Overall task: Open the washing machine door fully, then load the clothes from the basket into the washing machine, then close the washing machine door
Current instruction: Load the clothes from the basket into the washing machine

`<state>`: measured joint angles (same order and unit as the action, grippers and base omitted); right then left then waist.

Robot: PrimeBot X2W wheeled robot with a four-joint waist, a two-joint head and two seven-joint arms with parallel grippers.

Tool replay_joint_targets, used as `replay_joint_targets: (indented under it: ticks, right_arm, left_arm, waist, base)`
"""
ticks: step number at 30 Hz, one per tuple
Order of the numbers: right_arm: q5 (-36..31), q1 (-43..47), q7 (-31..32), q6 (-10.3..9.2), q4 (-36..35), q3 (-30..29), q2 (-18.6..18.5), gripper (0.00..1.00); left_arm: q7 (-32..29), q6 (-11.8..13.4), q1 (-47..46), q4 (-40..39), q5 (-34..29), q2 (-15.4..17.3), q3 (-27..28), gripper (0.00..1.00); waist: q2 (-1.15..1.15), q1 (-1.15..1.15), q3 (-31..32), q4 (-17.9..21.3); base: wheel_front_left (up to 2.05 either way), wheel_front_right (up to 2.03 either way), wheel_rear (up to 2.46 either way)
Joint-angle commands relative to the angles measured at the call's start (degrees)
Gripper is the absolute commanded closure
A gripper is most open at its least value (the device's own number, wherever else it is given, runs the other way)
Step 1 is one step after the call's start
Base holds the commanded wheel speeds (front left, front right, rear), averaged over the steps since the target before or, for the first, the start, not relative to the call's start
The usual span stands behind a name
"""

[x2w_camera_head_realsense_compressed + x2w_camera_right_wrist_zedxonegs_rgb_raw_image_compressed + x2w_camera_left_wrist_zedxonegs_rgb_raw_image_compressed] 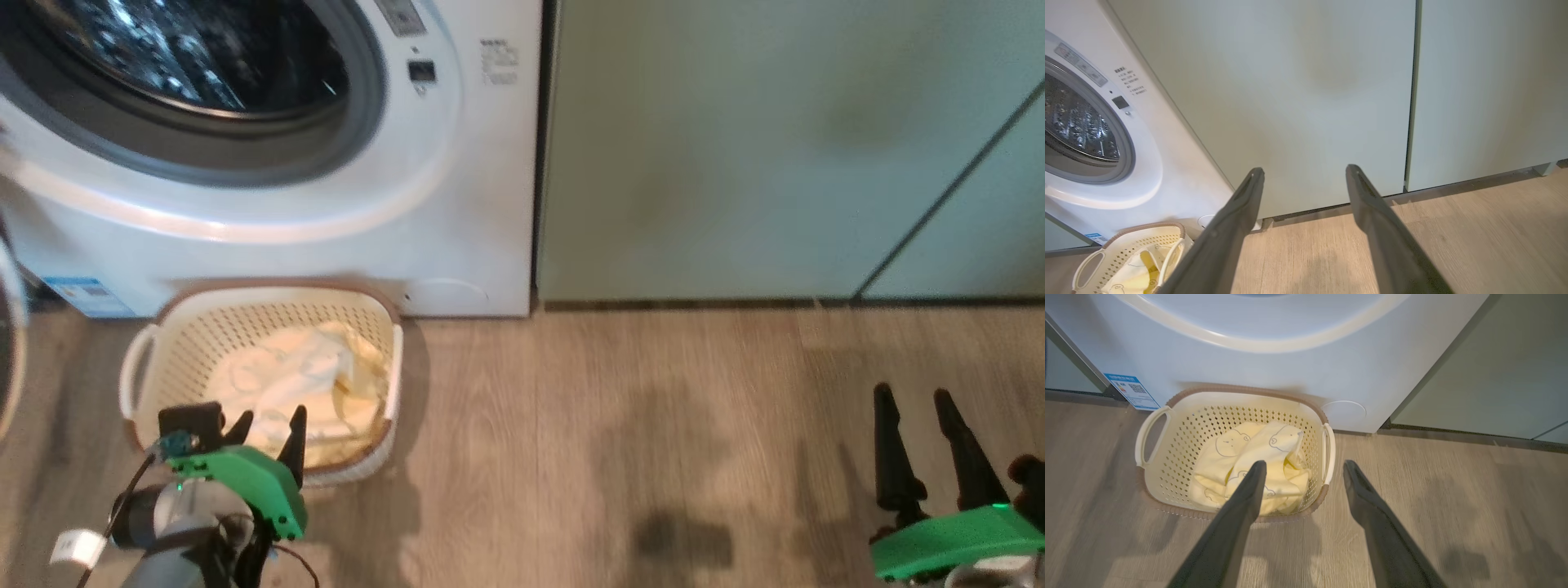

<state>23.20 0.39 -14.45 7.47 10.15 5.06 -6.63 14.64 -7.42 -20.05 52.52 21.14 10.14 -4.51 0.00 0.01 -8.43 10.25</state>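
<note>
First, nearest: wood-grain floor (506, 457) with soft shadows on the planks between the 2 arms.

Next out, the basket (192, 343) sits on the floor with its far rim just in front of the washing machine (457, 204), below the round opening. The clothes (294, 371) lie bunched in the basket's middle and right part, and bear prints are legible in the left wrist view. Nothing covers them.

Behind the basket, low on the machine front: blue sticker (1133, 390) at left, round flap (1343, 412) at right. Higher up, the grey-gasketed opening stands uncovered and the steel drum (204, 57) is visible. Pale green cabinets (735, 147) adjoin the machine's right side, with a dark seam between 2 doors.

Left gripper (272, 418): above the basket's near rim, fingers angled down toward the clothes, jaws spread wide, no fabric between them.

Right gripper (913, 396): well apart to the right over floor, fingers aimed at the cabinets, likewise spread wide — empty.
</note>
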Motion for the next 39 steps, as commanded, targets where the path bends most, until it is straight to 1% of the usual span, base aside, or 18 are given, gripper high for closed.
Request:
replay_joint_targets:
  ticks: [1, 5, 10, 18, 25, 26, 29, 31, 34, 37, 39]
  right_arm:
    - [0.35, -2.32, -0.55, 0.02, -2.01, 1.21, -1.21, 0.0]
    - [0.6, -4.25, -0.55, 0.02, -2.25, 1.49, -1.14, 0.0]
    - [0.84, -6.83, -0.55, 0.02, -2.76, 1.89, -0.69, 0.0]
    - [1.27, -10.85, -0.55, 0.02, -3.5, 2.23, -0.39, 0.0]
    - [1.52, -13.88, -0.55, 0.02, -4.19, 2.29, -0.43, 0.0]
    - [1.62, -14.69, -0.55, 0.02, -4.39, 2.26, -0.33, 0.0]
    - [1.68, -15.48, -0.55, 0.02, -4.54, 2.3, -0.16, 0.0]
    - [1.77, -16.15, -0.55, 0.02, -4.72, 2.41, 0.04, 0.0]
    - [1.89, -17.09, -0.55, 0.02, -4.96, 3.25, 0.42, 0.0]
    - [2.18, -17.88, -0.55, 0.02, -5.16, 3.45, 0.71, 0.0]
    - [2.36, -18.48, -0.55, 0.02, -5.1, 3.43, 0.97, 0.0]
  left_arm:
    - [0.36, -0.07, -3.18, 0.39, -0.25, 1.91, 1.03, 0.0]
    - [0.18, -0.07, -7.89, 5.8, 0.07, 2.98, -1.12, 0.0]
    - [-0.74, -0.07, -14.03, 10.75, 1.02, 4.92, -3.46, 0.0]
    - [-4.07, 0.19, -22.94, 17.56, 2.09, 8.13, -4.36, 0.0]
    - [-6.57, 1.41, -29.29, 19.65, 0.61, 9.79, -6.16, 0.0]
    - [-6.83, 1.51, -31.02, 19.88, 0.29, 10.27, -6.58, 0.0]
    - [-7.21, 2.06, -32.7, 20.1, -0.19, 10.9, -7.09, 0.0]
    - [-7.63, 3.08, -34.24, 20.33, -0.6, 11.75, -7.44, 0.0]
    - [-7.74, 5.33, -36.13, 20.61, -0.74, 13.56, -7.3, 0.0]
    - [-9.49, 5.3, -37.06, 20.89, -0.38, 14.57, -7.23, 0.0]
    - [-11.82, 4.93, -37.66, 21.08, -0.09, 15.07, -7.38, 0.0]
  waist:
    - [0.0, -0.01, -3.68, 2.37]
    - [0.0, -0.01, -7.67, 3.68]
    - [0.0, -0.01, -12.95, 4.91]
    - [0.0, -0.01, -21.57, 6.32]
    - [0.0, -0.01, -28.27, 7.38]
    - [0.0, -0.01, -30.13, 7.69]
    - [0.0, -0.01, -31.8, 8.01]
    - [0.0, -0.01, -33.35, 8.29]
    - [0.0, -0.01, -35.41, 9.1]
    - [0.0, -0.01, -37.2, 9.56]
    - [0.0, -0.01, -38.5, 9.73]
  base:
    - [0.0, 0.0, 0.0]
    - [0.0, 0.0, 0.0]
    - [0.0, 0.0, 0.0]
    - [0.0, 0.0, 0.0]
    - [0.0, 0.0, 0.0]
    - [0.0, 0.0, 0.0]
    - [0.0, 0.0, 0.0]
    - [0.0, 0.0, 0.0]
    - [0.0, 0.0, 0.0]
    - [0.0, 0.0, 0.0]
    - [0.0, 0.0, 0.0]
